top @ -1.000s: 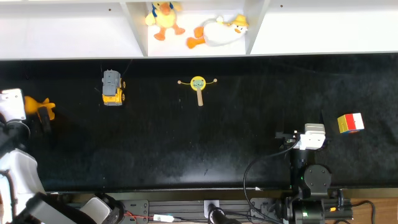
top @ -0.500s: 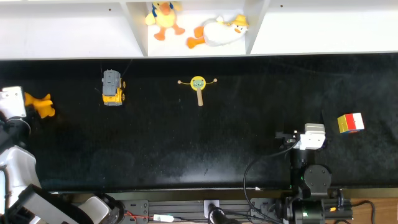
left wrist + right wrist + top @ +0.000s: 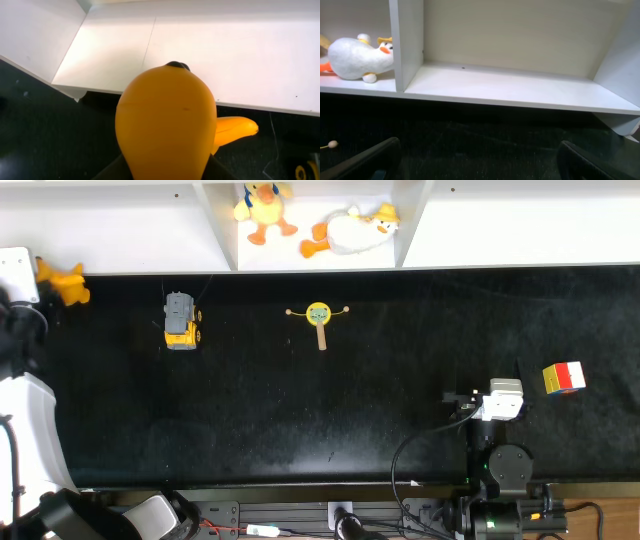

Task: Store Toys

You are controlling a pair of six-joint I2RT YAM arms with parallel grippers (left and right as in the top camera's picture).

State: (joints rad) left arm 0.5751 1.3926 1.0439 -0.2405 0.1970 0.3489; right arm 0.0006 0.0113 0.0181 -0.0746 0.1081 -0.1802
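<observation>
Left gripper (image 3: 44,280) pinching orange rubber toy (image 3: 167,125), lifted at table's ten o'clock, facing shelf (image 3: 225,60) left compartment. Right gripper (image 3: 479,145) spread wide, four o'clock. Risk: smooth round body slips from pinch; low entry clips shelf lip, toy drops.

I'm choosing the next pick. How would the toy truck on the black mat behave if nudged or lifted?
The toy truck appears to stand on wheels, so a nudge along its length would probably roll it. It looks like hard plastic, likely stiff and light. Its uneven shape might let it twist in a two-finger grip.
</observation>
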